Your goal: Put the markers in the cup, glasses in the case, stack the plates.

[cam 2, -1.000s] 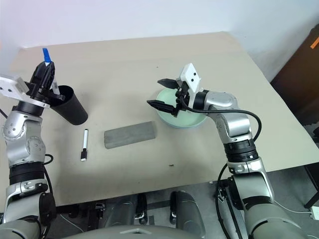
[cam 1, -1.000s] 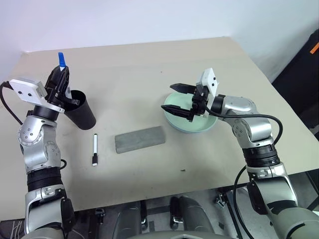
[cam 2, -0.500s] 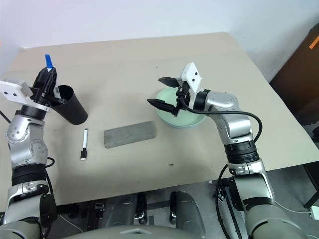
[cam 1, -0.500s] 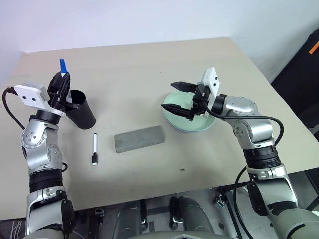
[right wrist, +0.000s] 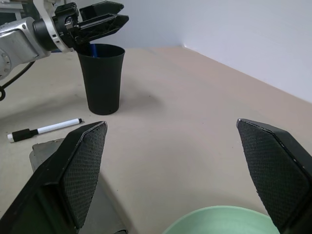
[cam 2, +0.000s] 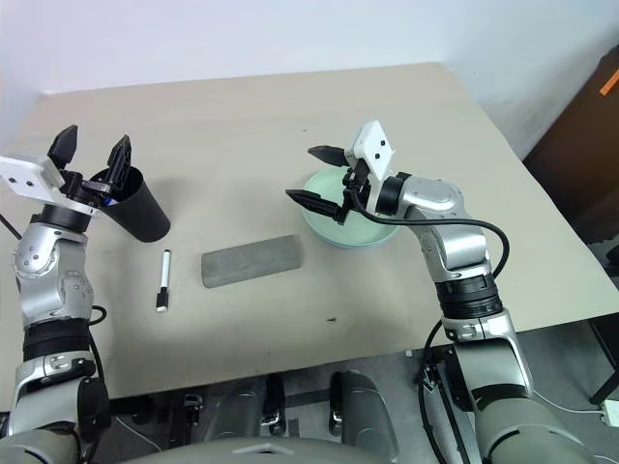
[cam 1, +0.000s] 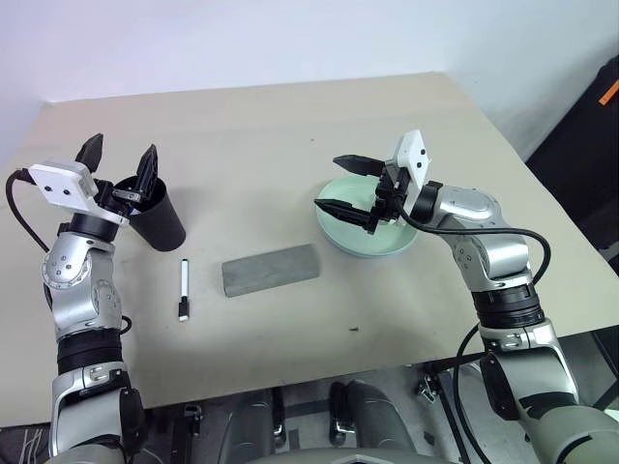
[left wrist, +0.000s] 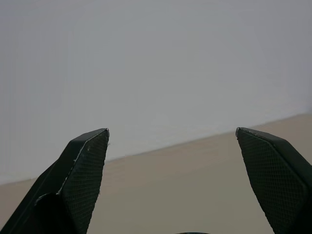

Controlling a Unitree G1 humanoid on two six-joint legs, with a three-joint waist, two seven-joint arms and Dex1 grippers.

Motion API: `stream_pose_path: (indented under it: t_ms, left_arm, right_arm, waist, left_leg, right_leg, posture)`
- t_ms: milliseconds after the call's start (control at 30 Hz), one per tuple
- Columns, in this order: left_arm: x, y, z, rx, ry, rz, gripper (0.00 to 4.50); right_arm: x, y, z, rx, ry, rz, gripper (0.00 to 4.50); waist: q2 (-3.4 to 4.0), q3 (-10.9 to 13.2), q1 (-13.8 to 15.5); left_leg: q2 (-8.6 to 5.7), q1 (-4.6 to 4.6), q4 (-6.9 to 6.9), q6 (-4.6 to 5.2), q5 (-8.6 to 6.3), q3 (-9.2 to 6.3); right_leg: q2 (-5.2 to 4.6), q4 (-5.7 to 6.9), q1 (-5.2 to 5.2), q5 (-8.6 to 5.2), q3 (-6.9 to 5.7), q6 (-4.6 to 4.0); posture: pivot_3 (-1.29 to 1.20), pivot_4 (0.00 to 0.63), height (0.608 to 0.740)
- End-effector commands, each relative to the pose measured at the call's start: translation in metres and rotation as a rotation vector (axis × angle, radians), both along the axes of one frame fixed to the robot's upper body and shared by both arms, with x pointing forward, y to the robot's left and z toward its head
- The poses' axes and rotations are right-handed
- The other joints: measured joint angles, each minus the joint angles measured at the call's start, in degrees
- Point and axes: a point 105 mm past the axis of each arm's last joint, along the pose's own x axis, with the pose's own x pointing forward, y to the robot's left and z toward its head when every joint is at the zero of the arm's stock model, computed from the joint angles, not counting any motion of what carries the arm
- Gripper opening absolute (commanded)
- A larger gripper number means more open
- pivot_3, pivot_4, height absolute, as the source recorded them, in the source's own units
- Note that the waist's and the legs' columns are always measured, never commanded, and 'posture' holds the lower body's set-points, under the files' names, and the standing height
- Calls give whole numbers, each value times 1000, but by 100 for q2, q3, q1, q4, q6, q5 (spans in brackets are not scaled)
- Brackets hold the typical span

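Near the left edge of the beige worktop (cam 1: pixel 406 319), the left end effector (cam 1: pixel 119 158) hovers just above the rim of the black cup (cam 1: pixel 160 215), its two fingers spread wide with nothing between them. The cup stands upright, and in the right wrist view a blue-capped marker (right wrist: pixel 92 49) shows just inside its mouth.

Just in front of the cup, toward the near edge, the black-capped marker (cam 1: pixel 183 290) lies flat on the worktop, its cap end pointing to the near edge. It is apart from the cup and touches nothing else.

Next to the right, around the middle of the worktop, lies the grey case (cam 1: pixel 272 270), shut, its long side running roughly along the near edge and slightly angled. It sits between the loose marker and the plates, clear of both.

Right of centre sits the mint green plate (cam 1: pixel 372 242); whether the other plate lies under it cannot be told. The right end effector (cam 1: pixel 345 185) hangs over the plate's left rim, pointing toward the left edge, its fingers spread wide and empty, not touching the plate.
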Motion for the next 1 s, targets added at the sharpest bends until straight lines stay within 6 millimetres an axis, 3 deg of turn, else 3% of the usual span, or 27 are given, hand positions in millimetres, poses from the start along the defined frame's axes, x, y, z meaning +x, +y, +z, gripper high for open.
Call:
stream_pose_path:
  t_ms: [33,233,333,567,700,800,1000]
  left_arm:
    - [-14,-2,31,49,-68,-4,4419]
    - [-38,15,60,92,-90,129,4419]
    - [-51,12,62,108,-61,152,4419]
    - [-97,13,39,86,46,211,4419]
    - [-124,3,21,59,106,180,4419]
    - [-133,-2,14,34,127,173,4419]
    - [-139,-9,-22,-12,255,176,4419]
  right_arm:
    - [-1,-3,12,13,-35,8,4500]
    - [4,1,9,12,-22,37,4500]
    - [4,5,11,21,-11,80,4500]
    - [10,9,11,43,-19,124,4500]
    - [11,16,6,40,-14,153,4500]
    - [9,21,5,45,-8,183,4500]
    - [-7,24,8,42,34,315,4500]
  waist:
    - [0,0,-1]
    - [2,2,-14]
    - [3,3,-4]
    - [5,4,-18]
    - [6,4,0]
    - [7,5,19]
    - [12,8,0]
  left_leg:
    - [0,0,0,0,0,0]
    - [2,1,-1,-1,-1,1]
    - [2,1,-2,-1,-1,1]
    - [4,0,-6,-4,-2,4]
    - [6,0,-5,-19,-11,3]
    - [6,0,-4,-20,-12,2]
    - [8,-2,-6,-19,-14,3]
  right_leg:
    - [0,0,-1,0,0,0]
    - [1,-1,-1,-4,1,7]
    - [1,-1,-2,-4,2,5]
    - [1,-5,-4,0,6,-1]
    - [1,-8,-4,-1,7,-3]
    - [1,-15,-3,-2,7,-7]
    - [1,-29,-3,-9,9,-28]
  posture:
    - [0,150,740]
    - [0,150,740]
    - [0,150,740]
    - [0,150,740]
    - [0,150,740]
    - [0,150,740]
    - [0,150,740]
